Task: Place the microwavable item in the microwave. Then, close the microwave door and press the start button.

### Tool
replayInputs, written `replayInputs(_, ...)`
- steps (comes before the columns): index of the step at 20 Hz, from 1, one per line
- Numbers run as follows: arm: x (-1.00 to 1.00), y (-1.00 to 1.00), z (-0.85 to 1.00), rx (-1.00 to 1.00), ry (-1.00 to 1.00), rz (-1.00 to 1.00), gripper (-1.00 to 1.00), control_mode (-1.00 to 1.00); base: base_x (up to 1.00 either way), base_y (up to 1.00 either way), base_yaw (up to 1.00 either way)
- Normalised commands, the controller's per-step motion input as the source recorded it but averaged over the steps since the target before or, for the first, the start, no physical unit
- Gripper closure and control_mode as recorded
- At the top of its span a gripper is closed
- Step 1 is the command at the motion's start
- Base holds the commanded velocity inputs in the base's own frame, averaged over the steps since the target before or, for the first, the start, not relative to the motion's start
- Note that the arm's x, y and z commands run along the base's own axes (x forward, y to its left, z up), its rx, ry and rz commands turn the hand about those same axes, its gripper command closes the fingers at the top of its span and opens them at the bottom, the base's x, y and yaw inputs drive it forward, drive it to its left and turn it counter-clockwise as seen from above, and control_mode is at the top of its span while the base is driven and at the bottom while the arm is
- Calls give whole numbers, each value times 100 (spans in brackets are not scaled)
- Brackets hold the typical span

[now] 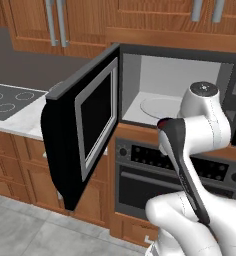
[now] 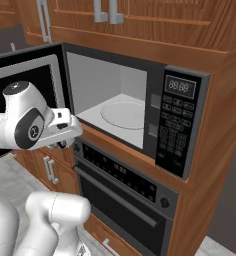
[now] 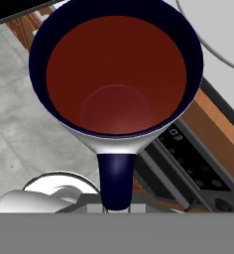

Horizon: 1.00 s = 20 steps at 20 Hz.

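The microwavable item, a white mug (image 3: pixel 116 84) with a dark blue rim and handle and a dark red inside, fills the hand view, seen from above. My gripper (image 3: pixel 117 207) is shut on the mug's blue handle at the bottom of that view. The mug hangs in the air in front of the microwave (image 2: pixel 182 125), just outside its opening, above the oven's control panel. The microwave door (image 1: pixel 85 135) stands wide open to the left. Inside lies the round glass turntable (image 2: pixel 122 114), bare, on the light grey floor.
A black oven (image 1: pixel 155 185) with knobs and a bar handle sits directly under the microwave. Left of the open door a counter carries a cooktop (image 1: pixel 10 100). Wooden cabinets (image 2: pixel 155 20) hang above. The microwave's keypad strip (image 2: pixel 176 127) is on its right side.
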Motion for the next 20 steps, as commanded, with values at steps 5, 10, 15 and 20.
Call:
replayInputs(5, 0, 0, 0, 0, 0, 0, 100, 100, 0, -8, 0)
replayInputs(10, 41, -24, 1, 1, -4, -12, 100, -100, 0, 0, 0)
replayInputs(15, 65, -8, 5, 0, -10, -26, 100, -100, 0, 0, 0)
replayInputs(20, 64, 0, 0, 0, -11, -22, 100, -100, 0, 0, 0)
